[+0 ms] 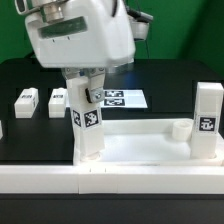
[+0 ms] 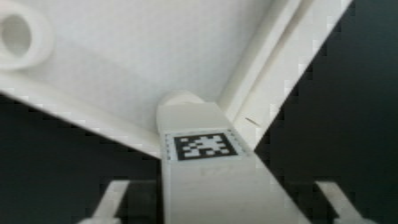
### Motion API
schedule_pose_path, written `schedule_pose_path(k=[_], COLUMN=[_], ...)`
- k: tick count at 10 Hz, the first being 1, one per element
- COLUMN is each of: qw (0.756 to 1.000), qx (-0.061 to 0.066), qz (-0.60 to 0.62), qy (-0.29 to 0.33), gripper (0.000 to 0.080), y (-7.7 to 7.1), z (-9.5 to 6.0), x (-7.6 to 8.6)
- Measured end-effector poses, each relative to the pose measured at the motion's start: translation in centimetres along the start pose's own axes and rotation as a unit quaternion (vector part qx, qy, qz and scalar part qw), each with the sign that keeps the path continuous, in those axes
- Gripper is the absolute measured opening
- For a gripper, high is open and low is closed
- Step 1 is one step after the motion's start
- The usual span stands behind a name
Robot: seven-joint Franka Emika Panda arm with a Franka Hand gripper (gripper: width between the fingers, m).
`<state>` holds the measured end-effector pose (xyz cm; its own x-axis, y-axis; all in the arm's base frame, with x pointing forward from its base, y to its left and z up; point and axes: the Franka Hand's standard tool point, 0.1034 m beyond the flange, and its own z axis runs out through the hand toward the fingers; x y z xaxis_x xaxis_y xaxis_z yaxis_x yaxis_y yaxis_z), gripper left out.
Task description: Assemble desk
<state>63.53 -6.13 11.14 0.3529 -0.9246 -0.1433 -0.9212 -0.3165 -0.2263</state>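
The desk's white tabletop lies tray-side up with its raised rim showing. A white leg with a square marker stands nearly upright at the corner on the exterior view's left. My gripper comes down over its top, shut on it. In the wrist view the same leg runs between my two pale fingers, and my gripper straddles it. The tabletop rim and a round socket lie beyond. A second leg stands upright at the corner on the exterior view's right.
Two loose white legs lie on the black table at the exterior view's left. The marker board lies flat behind the tabletop. A long white rail borders the near side.
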Motion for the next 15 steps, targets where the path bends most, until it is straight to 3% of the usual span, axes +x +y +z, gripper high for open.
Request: schedule_pose_path(k=[1, 3, 4, 5, 6, 10, 11, 12, 13, 14, 15], qw=[0.999, 1.000, 1.000, 0.995, 0.982, 0.950, 0.927, 0.892, 0.839, 0.802, 0.803], qx=[0.008, 0.008, 0.008, -0.002, -0.006, -0.003, -0.002, -0.010, -0.019, -0.022, -0.022], qz=[0.033, 0.017, 0.011, -0.094, -0.188, -0.312, -0.373, -0.451, -0.544, -0.596, -0.595], qy=[-0.004, -0.005, -0.006, -0.018, -0.028, -0.029, -0.029, -0.024, -0.022, -0.025, -0.024], gripper=[0.0313, 0.0313, 0.0518, 0.0518, 0.0624, 0.0649, 0.0649, 0.0649, 0.0649, 0.0649, 0.0649], y=[0.13, 0.07, 0.06, 0.20, -0.03, 0.13, 0.15, 0.01, -0.08, -0.04, -0.03], z=[-0.03, 0.00, 0.01, -0.01, -0.25, -0.13, -0.13, -0.23, -0.18, 0.20, 0.16], x=[0.05, -0.10, -0.12, -0.16, -0.12, -0.33, -0.30, -0.20, -0.15, -0.25, -0.18])
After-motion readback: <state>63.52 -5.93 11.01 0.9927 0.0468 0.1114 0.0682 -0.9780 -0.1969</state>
